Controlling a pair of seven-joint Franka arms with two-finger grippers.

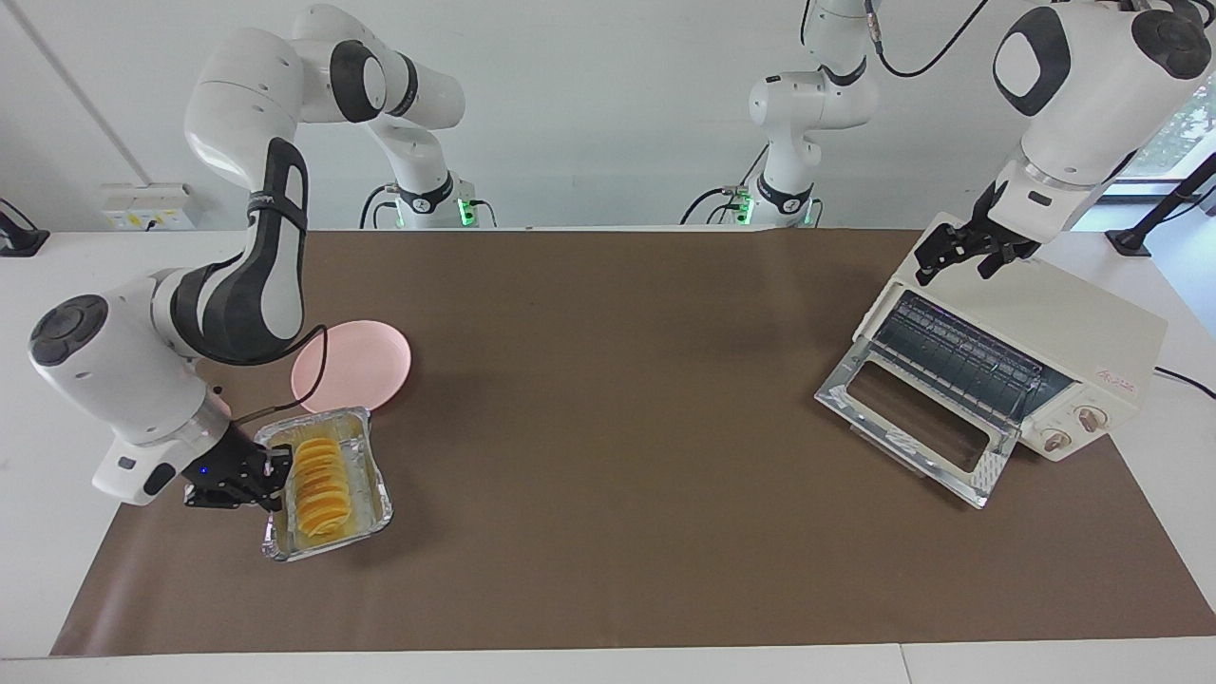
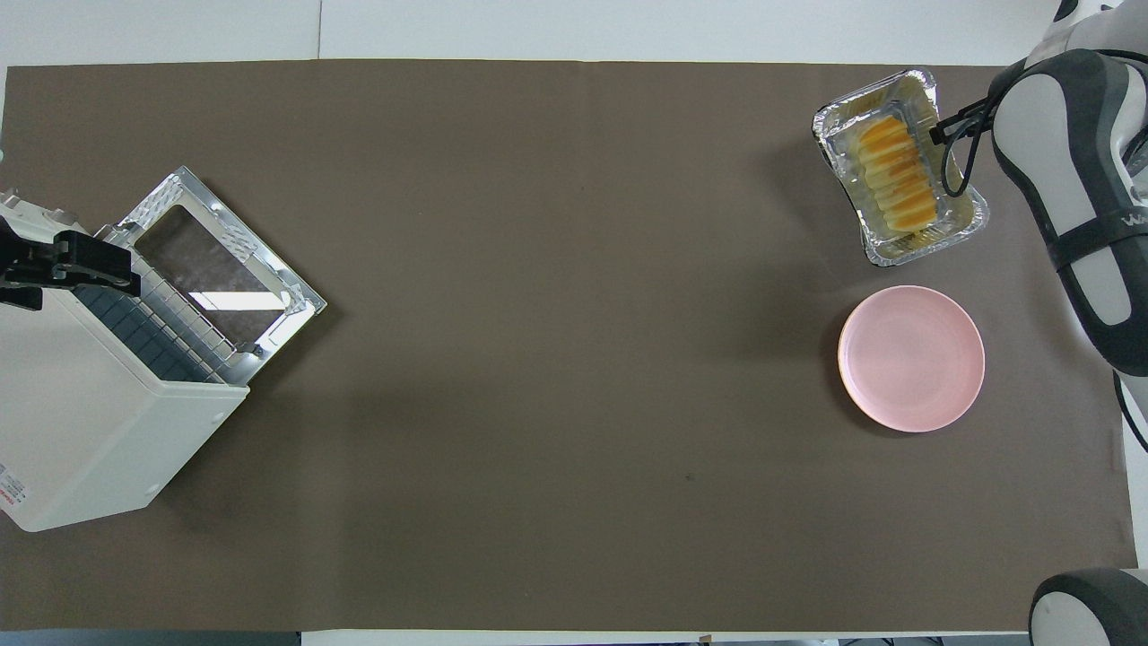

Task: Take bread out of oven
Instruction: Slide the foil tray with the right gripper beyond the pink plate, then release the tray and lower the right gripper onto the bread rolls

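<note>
Judging the task nearly done, I see the bread (image 1: 320, 484) lying in the foil tray (image 1: 372, 463), whose rim my right gripper (image 1: 255, 483) pinches, well apart from the open, empty oven (image 1: 1064, 328) under my wide-open left gripper (image 1: 959, 255), release remaining.

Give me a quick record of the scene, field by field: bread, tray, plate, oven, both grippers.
bread: in foil tray
foil tray: held above mat, farther from robots than plate
plate: bare
oven: door down, rack bare, left arm's end
right gripper: shut on foil tray's rim
left gripper: open, over oven top, waits
</note>
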